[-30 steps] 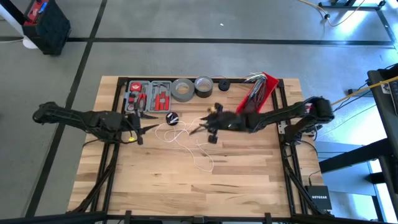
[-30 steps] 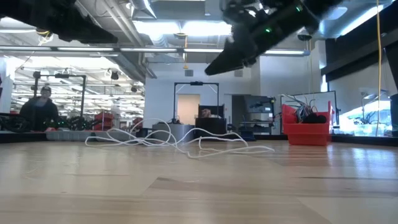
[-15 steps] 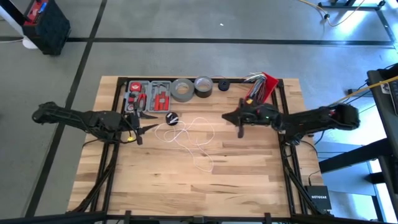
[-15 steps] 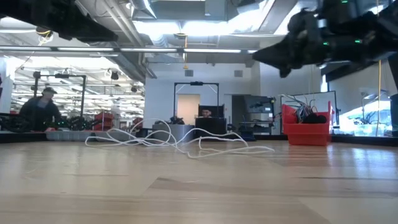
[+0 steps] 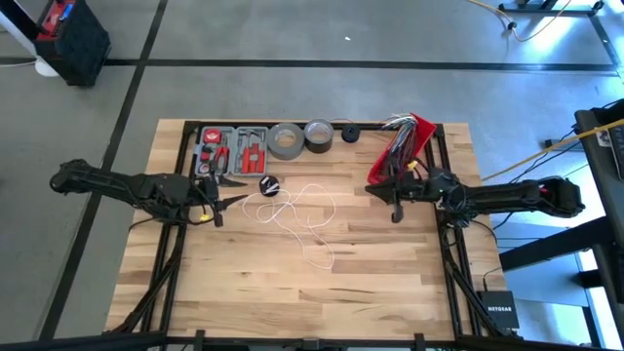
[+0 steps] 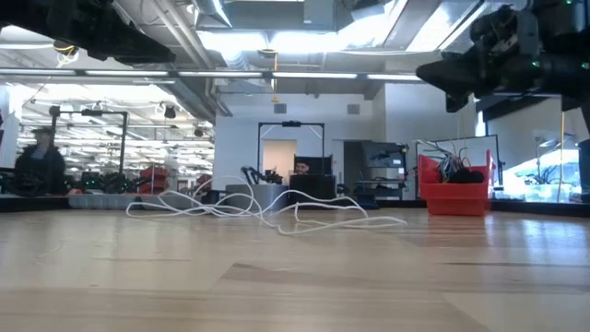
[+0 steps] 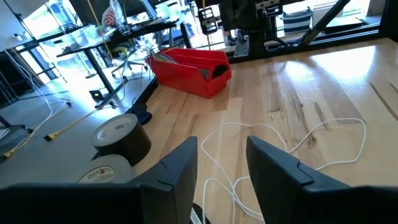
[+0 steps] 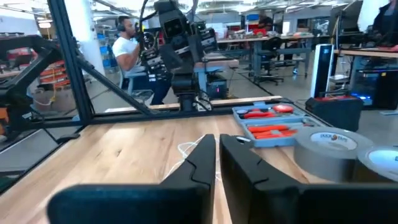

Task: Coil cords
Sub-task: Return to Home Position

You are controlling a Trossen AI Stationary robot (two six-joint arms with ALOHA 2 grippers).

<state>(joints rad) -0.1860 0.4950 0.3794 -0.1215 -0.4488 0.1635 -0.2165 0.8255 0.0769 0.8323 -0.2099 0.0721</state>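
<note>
The thin white cord point(image 5: 310, 210) lies in loose loops on the wooden table's middle, and also shows in the low view point(image 6: 277, 218). My left gripper point(image 5: 231, 200) hovers at the cord's left end, open. In the left wrist view the cord point(image 7: 292, 140) runs on the table ahead of and below the open fingers point(image 7: 222, 168). My right gripper point(image 5: 374, 185) hangs above the table to the right of the cord, near the red bin, and is shut with nothing in it point(image 8: 217, 155). It shows high up in the low view point(image 6: 429, 72).
Along the far edge stand a grey tool case point(image 5: 234, 151), two tape rolls point(image 5: 286, 139) point(image 5: 319, 134), a small black disc point(image 5: 351, 134) and a red bin of wires point(image 5: 408, 144). A black round object point(image 5: 270, 185) lies by the cord. People show beyond the table point(image 8: 127, 43).
My right gripper has drawn back from over the cord toward the table's right edge, staying high above the table. The cord lies on the table as before. My left gripper has kept still.
</note>
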